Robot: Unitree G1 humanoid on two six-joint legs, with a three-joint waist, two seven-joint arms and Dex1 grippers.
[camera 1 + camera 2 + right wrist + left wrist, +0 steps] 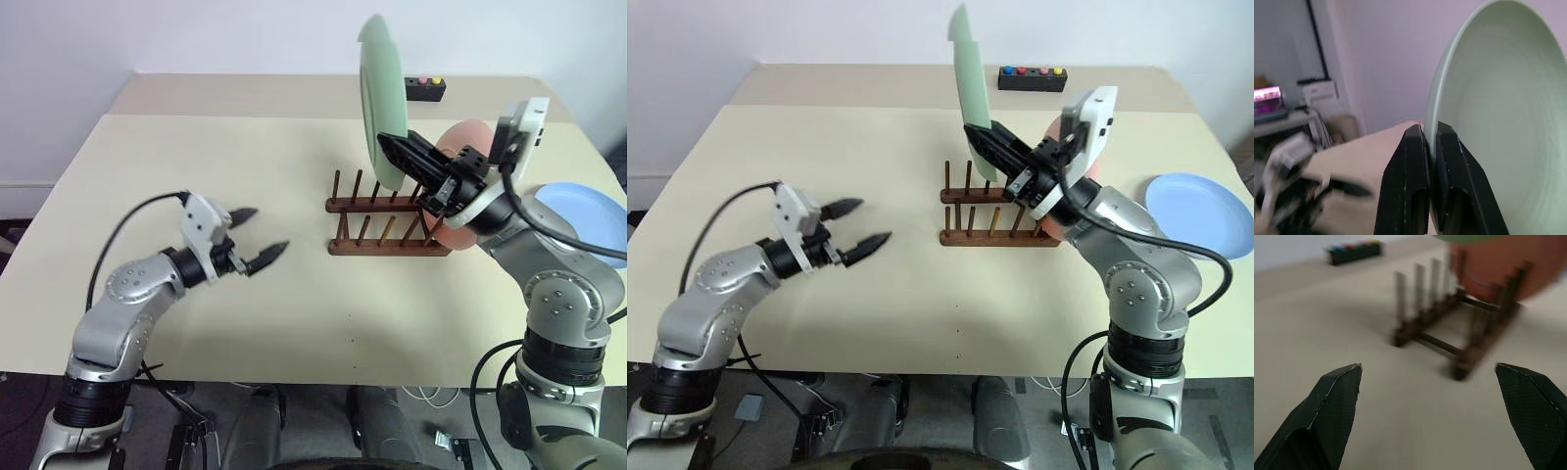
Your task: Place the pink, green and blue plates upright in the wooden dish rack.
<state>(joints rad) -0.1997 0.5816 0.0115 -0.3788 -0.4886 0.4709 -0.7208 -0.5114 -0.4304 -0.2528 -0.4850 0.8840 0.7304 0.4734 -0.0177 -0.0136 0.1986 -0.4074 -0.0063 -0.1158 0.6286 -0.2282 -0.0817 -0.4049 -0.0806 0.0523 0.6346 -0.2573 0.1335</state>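
Above the wooden dish rack [387,227], right gripper [388,147] pinches the green plate [382,98]; left gripper [263,235] gapes empty.

**Legible markings: none**

No text, label, brand, number or sign can be read on any surface. The black box [1031,78] carries coloured buttons without readable lettering, and the glowing pink display [1267,95] in the background is too blurred to read
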